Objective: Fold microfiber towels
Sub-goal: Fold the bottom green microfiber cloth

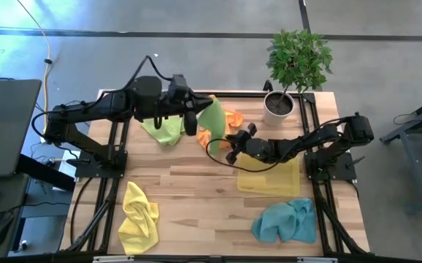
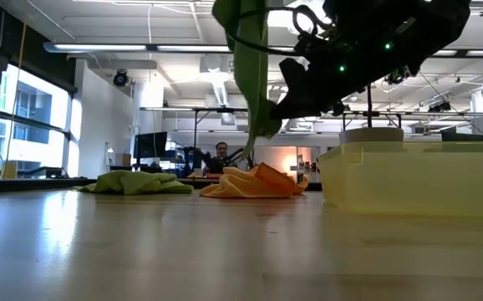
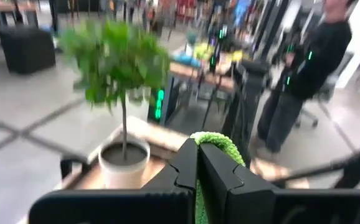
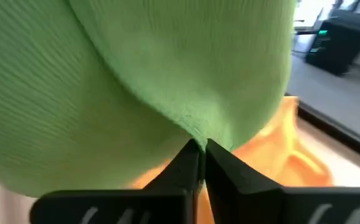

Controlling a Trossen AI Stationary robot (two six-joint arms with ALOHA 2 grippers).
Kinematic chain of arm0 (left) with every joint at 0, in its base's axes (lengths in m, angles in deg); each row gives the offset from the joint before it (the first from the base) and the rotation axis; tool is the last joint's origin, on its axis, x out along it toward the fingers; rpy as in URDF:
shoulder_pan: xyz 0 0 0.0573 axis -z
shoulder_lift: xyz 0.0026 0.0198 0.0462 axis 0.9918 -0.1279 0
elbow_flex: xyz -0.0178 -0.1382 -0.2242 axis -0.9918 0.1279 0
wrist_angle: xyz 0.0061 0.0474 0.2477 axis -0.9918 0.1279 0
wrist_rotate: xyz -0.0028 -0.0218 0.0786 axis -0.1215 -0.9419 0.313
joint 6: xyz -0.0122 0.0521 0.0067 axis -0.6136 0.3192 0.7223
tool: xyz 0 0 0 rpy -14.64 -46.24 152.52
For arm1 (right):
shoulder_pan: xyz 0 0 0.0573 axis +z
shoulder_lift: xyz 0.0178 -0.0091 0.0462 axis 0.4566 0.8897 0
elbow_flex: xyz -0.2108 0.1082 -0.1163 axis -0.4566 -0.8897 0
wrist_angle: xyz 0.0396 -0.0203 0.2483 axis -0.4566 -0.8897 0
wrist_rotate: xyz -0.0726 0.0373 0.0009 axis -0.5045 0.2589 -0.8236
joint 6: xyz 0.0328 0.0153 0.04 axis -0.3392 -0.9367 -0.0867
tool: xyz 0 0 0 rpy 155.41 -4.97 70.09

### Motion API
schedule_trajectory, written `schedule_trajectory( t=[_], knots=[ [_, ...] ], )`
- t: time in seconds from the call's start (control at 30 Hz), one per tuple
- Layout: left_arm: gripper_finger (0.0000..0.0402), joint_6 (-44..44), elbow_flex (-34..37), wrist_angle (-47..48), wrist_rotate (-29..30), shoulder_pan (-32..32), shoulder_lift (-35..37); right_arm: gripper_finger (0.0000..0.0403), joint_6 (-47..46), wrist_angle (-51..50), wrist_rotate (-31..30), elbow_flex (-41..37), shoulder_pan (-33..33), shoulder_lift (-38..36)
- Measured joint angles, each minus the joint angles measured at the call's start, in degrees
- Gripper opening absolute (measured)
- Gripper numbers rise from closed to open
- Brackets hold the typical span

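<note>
Wooden tabletop (image 1: 196, 183) from above: your left gripper (image 1: 190, 117) holds a lime green towel (image 1: 214, 117) aloft at the far middle, and your right gripper (image 1: 229, 140) pinches its lower edge. Around them lie another lime green towel (image 1: 164, 130), an orange towel (image 1: 225, 120), a yellow towel (image 1: 139, 216) and a teal towel (image 1: 287, 220).

Low view: the held towel (image 2: 250, 58) hangs above the orange one (image 2: 254, 182).

Left wrist view: closed fingers (image 3: 183, 168) clamp green cloth (image 3: 214, 142).

Right wrist view: shut fingers (image 4: 186, 165) grip its hem (image 4: 195, 134).

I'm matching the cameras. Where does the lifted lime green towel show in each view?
High view: lifted green towel at top centre, above the orange towel.
Low view: it hangs at top centre.
Left wrist view: a green edge between the fingers.
Right wrist view: it fills the upper picture.
Shared landmark: the orange towel.
</note>
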Motion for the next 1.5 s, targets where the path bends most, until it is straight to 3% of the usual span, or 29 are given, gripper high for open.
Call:
schedule_trajectory(
  t=[0.23, 0.57, 0.77, 0.93, 1.1, 1.33, 1.5],
  knots=[
    [0.0000, -4.0, 0.0, 19.0, -0.1, 1.2, 0.0, 0.0003, -4.0, -3.2, 6.4, 0.0, 4.5, -3.6],
    [0.0004, -8.9, 0.3, 42.5, 0.0, 4.1, -1.5, 0.0001, -17.6, -20.4, 9.3, 0.0, 8.9, -17.4],
    [0.0031, -5.7, 0.3, 44.3, 1.8, 7.1, -7.6, 0.0000, -29.8, -24.5, 15.5, 0.0, 8.9, -23.2],
    [0.0053, -2.9, 0.2, 44.1, 4.0, 7.9, -15.5, 0.0000, -35.0, -27.9, 19.8, 0.0, 8.9, -23.6],
    [0.0052, 0.6, 0.2, 44.7, 5.9, 7.3, -21.9, 0.0000, -41.1, -35.6, 20.1, 0.0, 8.9, -23.7],
    [0.0052, 8.8, 0.2, 41.4, -6.0, 8.2, -23.8, 0.0000, -46.7, -40.9, 21.2, 0.0, 8.9, -23.8],
    [0.0064, 11.9, 0.2, 38.0, -9.0, 9.2, -23.8, 0.0000, -44.8, -42.2, 21.5, 5.1, 8.9, -24.6]
  ],
)
